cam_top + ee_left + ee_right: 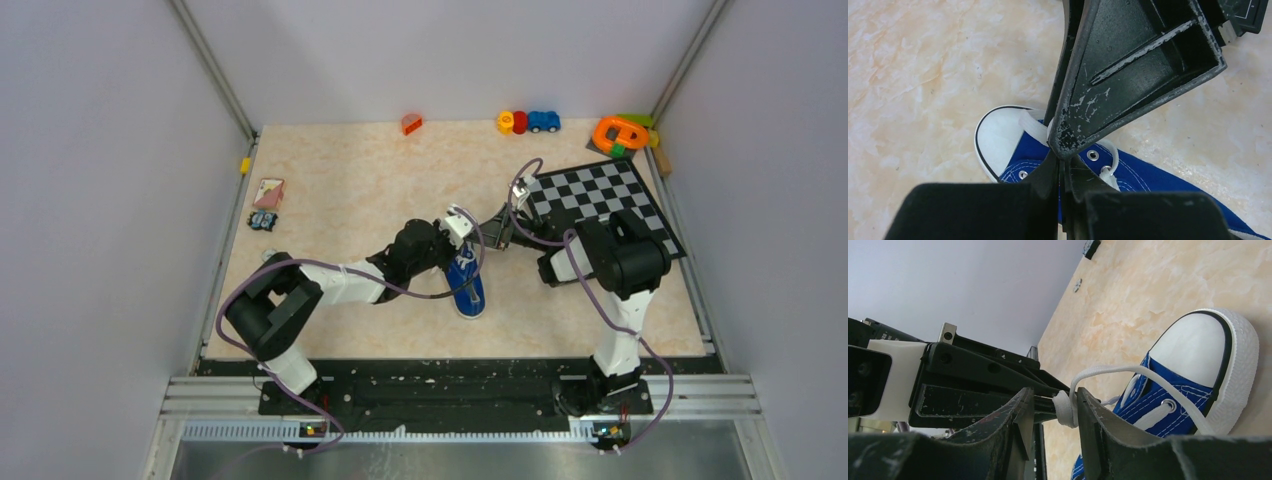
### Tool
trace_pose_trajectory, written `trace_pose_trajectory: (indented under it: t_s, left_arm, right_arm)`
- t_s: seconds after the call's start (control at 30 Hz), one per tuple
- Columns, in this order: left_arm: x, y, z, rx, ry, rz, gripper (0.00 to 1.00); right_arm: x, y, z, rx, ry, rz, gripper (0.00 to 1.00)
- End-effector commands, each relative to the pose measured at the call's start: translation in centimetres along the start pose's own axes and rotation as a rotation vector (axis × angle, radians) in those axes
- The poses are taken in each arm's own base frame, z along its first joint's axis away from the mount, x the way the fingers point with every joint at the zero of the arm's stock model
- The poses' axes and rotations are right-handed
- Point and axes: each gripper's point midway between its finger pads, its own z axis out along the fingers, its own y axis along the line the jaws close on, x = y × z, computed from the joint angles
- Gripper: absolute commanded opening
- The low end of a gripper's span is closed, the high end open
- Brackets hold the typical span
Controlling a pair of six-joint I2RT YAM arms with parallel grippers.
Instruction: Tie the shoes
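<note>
Sneaker in blue canvas lies on a table, left gripper pinched shut on its white lace, right gripper jaws apart around that lace.

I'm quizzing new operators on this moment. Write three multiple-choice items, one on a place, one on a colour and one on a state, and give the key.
1. Where is the blue sneaker?
A) on the checkerboard
B) on the bare table, mid-scene
C) against the far wall

2. What colour is its toe cap?
A) red
B) black
C) white

3. How is the left gripper?
A) wide open
B) shut on the white lace
C) out of view

Key:
1 B, it lies on the marbled tabletop between the arms.
2 C, the right wrist view shows a white cap.
3 B, its fingers meet, with the lace pinched at their tip.
</note>
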Motion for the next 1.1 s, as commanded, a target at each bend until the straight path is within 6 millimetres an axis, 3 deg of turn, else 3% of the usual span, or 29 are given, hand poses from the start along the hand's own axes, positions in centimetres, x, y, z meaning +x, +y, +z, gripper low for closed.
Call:
trace_pose_trajectory:
  t_s: [0.0, 0.4, 0.73, 0.9, 1.07]
  left_arm:
    - [-4.27, 0.06, -0.46, 0.018, -0.11, -0.007, 0.0]
    - [-4.46, -0.81, -0.93, 0.065, -0.12, -0.003, 0.0]
    - [-4.9, -0.82, -0.07, 0.075, -0.113, -0.008, 0.0]
    - [-5.04, -0.74, 0.01, 0.071, -0.113, -0.013, 0.0]
    - [-4.74, -0.56, -0.21, 0.055, -0.109, -0.016, 0.02]
  right_arm:
    - [-0.24, 0.2, -0.25, -0.013, -0.009, -0.058, 0.39]
    - [-0.41, 0.35, -0.16, -0.019, -0.01, -0.058, 0.42]
    - [-0.29, 0.16, -0.17, -0.015, -0.01, -0.053, 0.4]
    - [-0.36, 0.09, -0.15, -0.012, -0.011, -0.049, 0.29]
    - [-0.38, 0.0, -0.09, -0.008, -0.01, -0.044, 0.12]
